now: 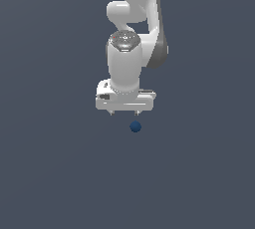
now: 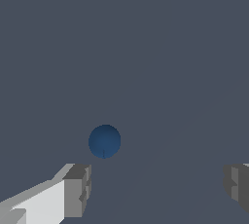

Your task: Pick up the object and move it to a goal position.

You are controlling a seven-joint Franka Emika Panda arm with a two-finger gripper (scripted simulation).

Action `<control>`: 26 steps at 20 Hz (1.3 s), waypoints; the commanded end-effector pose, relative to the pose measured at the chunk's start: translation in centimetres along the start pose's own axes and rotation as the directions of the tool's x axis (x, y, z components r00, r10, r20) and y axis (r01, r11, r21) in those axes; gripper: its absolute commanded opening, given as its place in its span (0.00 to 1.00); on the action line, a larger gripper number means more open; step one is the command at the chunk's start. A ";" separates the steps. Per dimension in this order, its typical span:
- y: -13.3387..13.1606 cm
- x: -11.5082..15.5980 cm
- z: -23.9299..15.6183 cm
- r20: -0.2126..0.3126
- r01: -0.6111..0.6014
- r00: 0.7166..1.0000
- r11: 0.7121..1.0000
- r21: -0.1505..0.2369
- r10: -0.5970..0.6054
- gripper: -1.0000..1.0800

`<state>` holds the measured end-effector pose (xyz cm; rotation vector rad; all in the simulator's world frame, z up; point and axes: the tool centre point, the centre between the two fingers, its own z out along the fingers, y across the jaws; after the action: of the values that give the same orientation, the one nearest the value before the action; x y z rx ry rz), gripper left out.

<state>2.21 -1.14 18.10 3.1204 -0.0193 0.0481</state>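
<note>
In the exterior view the arm (image 1: 133, 39) points straight down, its pincer (image 1: 124, 114) hanging just above the ball (image 1: 135, 126). The ball lies on the bare grey worktop (image 1: 50, 173), a little toward this view's right of the pincer's middle and apart from it. Only short stubs of the fingers show under the white pincer body, so this view alone does not tell how wide they stand. No goal marker shows.

In the wrist view the two grey fingertips (image 2: 78, 189) stand wide apart, with nothing between them: the pincer is fully spread and holds nothing. The ball (image 2: 104, 141) sits close to one fingertip but outside the line joining the two, so it is not yet bracketed.

The step in hand looks like lining up for the grasp. To do it well, I would shift the pincer sideways until the ball lies midway between the fingertips, then lower straight down until they flank its widest part. Closing off-centre on a smooth ball would likely squirt it away; closing too high would pinch it out downward.
</note>
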 end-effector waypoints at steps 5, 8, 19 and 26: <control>0.0 0.2 -0.1 -0.004 -0.008 1.000 1.000 0.007 0.008 0.96; 0.0 0.5 -0.3 -0.012 -0.023 1.000 1.000 0.021 0.023 0.96; -0.4 0.6 0.3 -0.015 -0.019 1.000 0.999 0.030 0.019 0.96; -2.7 -0.6 4.9 0.005 0.078 0.997 0.997 0.024 -0.078 0.96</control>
<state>2.12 0.83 14.41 3.1434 0.0627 0.0494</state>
